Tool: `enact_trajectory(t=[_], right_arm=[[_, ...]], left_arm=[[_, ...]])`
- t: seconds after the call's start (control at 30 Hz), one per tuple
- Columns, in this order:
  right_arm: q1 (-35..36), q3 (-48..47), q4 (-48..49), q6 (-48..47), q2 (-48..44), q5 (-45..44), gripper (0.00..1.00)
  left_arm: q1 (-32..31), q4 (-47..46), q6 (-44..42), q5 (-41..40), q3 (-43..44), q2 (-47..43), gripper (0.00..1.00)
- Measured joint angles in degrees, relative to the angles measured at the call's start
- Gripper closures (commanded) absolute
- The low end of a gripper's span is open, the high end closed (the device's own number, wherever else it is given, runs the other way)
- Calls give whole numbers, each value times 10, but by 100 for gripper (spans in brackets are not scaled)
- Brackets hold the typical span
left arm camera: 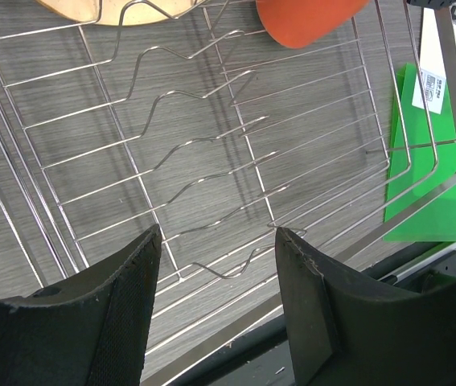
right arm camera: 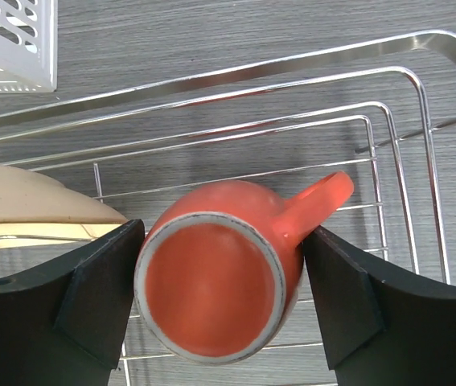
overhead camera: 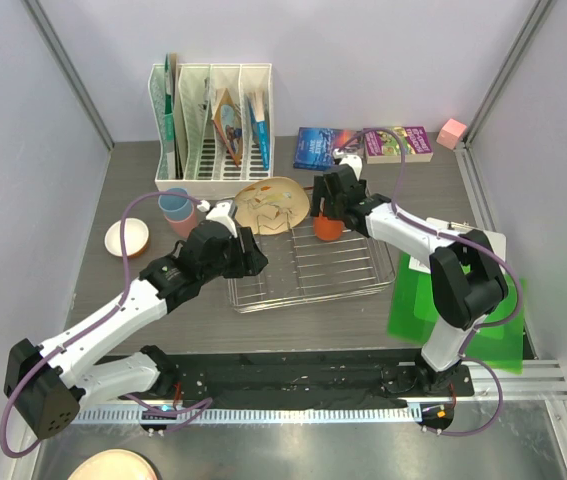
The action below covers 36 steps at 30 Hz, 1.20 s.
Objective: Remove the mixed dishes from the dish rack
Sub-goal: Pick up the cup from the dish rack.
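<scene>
- Grey wood-grain bench (overhead camera: 293,328) carried everything.
- Dish rack (overhead camera: 323,270): flat chrome wire, low rim, thin parallel bars. It sat mid-bench and was wider than the plate.
- White slotted file holder (overhead camera: 213,125) stood behind the rack's far-left corner with papers and booklets in its slots.
- Green mat (overhead camera: 408,300) lay to the right of the rack, partly under the right arm.
- Beige round plate (overhead camera: 268,205) had brown squiggles on its face. It was tilted up at the rack's far-left end, resting in the wires.
- Left claw (overhead camera: 248,255) hung over the rack's near-left part. Its fingers were apart with nothing between them; only bare rack bars showed in the gap in the left wrist view (left arm camera: 211,265).
- Right claw (right arm camera: 223,233) was at the rack's far side, one finger on each side of the mug and hard against it or just beside it. Could not tell whether it was actually gripping.
- Two books lay behind the rack, a blue one (overhead camera: 325,147) and a purple one (overhead camera: 398,143).
- Orange mug (right arm camera: 211,289) was glossy. The end facing the wrist camera was orange with a pale ring round it, and the handle pointed toward the rack's rim. It sat on the rack bars just right of the plate.
- Grey-blue cup (overhead camera: 174,203) and pink cup (overhead camera: 185,221) were touching on the bench left of the rack. They looked stacked, but could not tell for sure.
- Small orange bowl (overhead camera: 127,237) had a cream inside. It sat upright on the bench, left of the cups and off the rack.
- Pink block (overhead camera: 452,132) sat in the far-right corner.
</scene>
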<state>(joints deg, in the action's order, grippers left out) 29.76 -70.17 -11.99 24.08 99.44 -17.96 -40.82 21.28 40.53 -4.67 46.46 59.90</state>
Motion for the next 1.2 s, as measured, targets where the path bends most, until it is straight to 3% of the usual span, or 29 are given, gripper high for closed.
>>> enact_trajectory(t=[0.1, 0.27, 0.37, 0.43, 0.53, 0.87, 1.2], right_arm=[[0, 0, -1, 1, 0, -6, 37], [0, 0, -3, 3, -1, -16, 51], [0, 4, -2, 3, -3, -18, 65], [0, 7, -3, 3, -6, -21, 83], [0, 8, -2, 3, -6, -23, 99], [0, 16, -58, 7, -54, -14, 99], [0, 79, -44, 40, -242, 38, 99]], left_arm=[[0, 0, 1, 0, -1, 0, 41], [0, 0, 5, 2, -1, 7, 41], [0, 0, 9, 3, -1, 11, 41], [0, 0, 10, 3, -1, 12, 41], [0, 0, 10, 3, -2, 12, 41], [0, 0, 11, 3, -3, 12, 41], [0, -20, 37, 0, -22, 9, 42]])
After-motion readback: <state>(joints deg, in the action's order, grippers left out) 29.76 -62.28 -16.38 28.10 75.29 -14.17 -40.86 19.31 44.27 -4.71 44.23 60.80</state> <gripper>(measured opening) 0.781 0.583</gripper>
